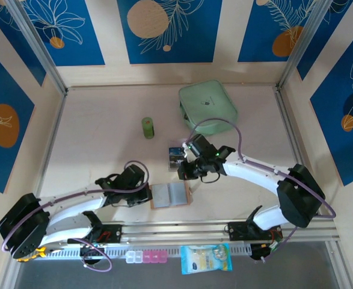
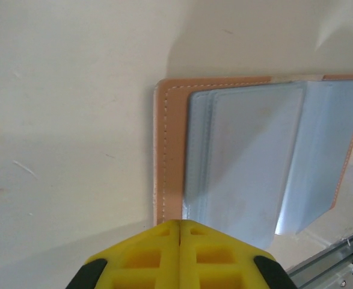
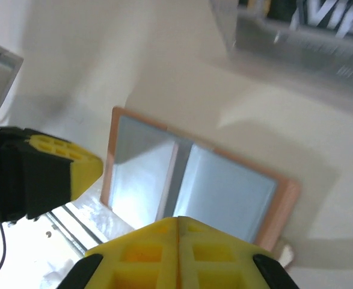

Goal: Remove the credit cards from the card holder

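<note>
The card holder (image 1: 171, 195) lies open and flat near the front rail, tan-pink outside with grey inner slots (image 2: 248, 162) (image 3: 191, 180). A clear plastic box with credit cards (image 1: 175, 157) in it stands on the table just behind it. A dark printed card (image 3: 320, 33) shows at the top of the right wrist view. My left gripper (image 1: 148, 197) (image 2: 180, 224) is shut at the holder's left edge, with nothing seen between its fingers. My right gripper (image 1: 184, 173) (image 3: 178, 220) is shut and holds nothing, just above the holder's far right corner.
A mint-green zip case (image 1: 207, 107) sits at the back right, and a small green cylinder (image 1: 148, 127) stands mid-table. On the front ledge below the metal rail (image 1: 182, 227) lie a pill box (image 1: 146, 257) and a blue-yellow packet (image 1: 205, 259). Walls enclose three sides.
</note>
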Available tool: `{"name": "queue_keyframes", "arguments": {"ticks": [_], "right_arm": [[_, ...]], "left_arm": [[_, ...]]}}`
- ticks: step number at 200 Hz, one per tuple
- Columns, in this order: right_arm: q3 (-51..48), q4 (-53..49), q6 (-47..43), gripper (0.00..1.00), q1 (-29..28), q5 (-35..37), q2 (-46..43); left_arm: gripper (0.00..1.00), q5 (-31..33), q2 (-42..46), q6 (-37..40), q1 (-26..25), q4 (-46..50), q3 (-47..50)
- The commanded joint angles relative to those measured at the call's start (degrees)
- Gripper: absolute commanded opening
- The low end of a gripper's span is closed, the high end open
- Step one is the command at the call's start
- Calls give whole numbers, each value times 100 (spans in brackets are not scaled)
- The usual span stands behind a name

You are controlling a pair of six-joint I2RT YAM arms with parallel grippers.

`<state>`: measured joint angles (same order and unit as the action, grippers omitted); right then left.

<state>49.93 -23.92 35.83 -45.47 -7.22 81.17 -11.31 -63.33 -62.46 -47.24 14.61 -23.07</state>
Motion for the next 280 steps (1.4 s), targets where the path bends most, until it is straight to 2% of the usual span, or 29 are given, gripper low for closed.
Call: {"name": "queue_keyframes", "arguments": {"ticks": [1, 75, 115, 214, 280], "right_arm": [[-120, 353, 858, 9, -226, -339, -94], [-237, 1008, 1626, 29, -797, -362, 439], [-12, 1017, 1764, 33, -930, -433, 991], [419, 1029, 1837, 29, -1115, -520, 1857], [486, -32, 1659, 29, -1097, 219, 1616]], "left_arm": [[2, 68, -29, 85, 58, 45, 75], [2, 15, -355, 99, 57, -198, 41], [2, 83, -364, 141, 58, -102, 39], [2, 94, -387, 158, 59, -127, 92], [2, 112, -391, 170, 63, -99, 103]]}}
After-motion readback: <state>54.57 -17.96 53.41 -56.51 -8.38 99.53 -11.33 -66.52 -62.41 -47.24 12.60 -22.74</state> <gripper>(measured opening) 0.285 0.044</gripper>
